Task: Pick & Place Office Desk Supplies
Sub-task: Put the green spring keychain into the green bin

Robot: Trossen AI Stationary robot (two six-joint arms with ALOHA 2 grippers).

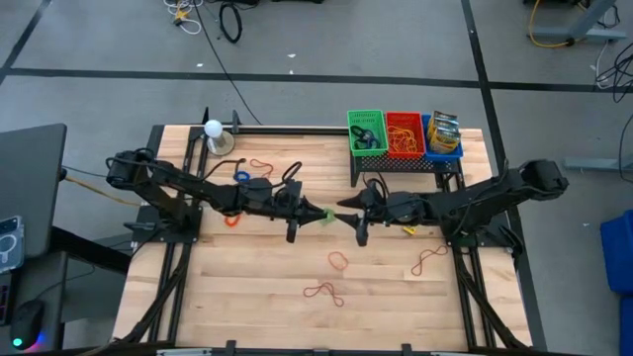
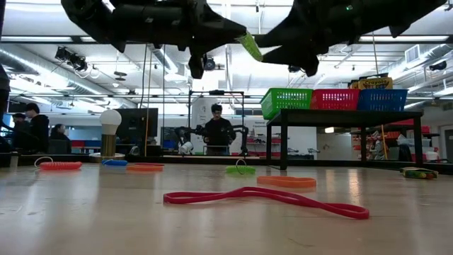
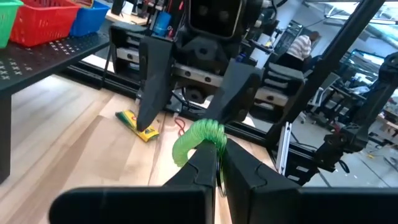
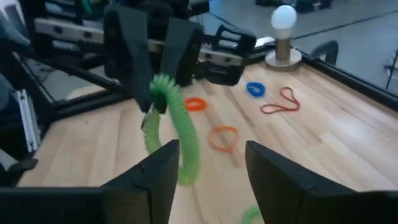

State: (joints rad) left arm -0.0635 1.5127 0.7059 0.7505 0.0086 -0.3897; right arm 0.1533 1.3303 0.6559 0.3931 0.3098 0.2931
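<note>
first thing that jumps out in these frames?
The two grippers meeting nose to nose above the table's middle: the left gripper is shut on a green coiled band, and the right gripper stands open right in front of it, the band hanging just ahead of its fingers. Behind them, green, red and blue baskets sit in a row on a black rack at the table's far right, and loose rubber bands litter the wood.

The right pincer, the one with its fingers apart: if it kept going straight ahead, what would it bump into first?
Most likely the green coiled band hanging just ahead of the right pincer, pinched in the shut left pincer, which sits right behind it. Depth is hard to judge.
</note>
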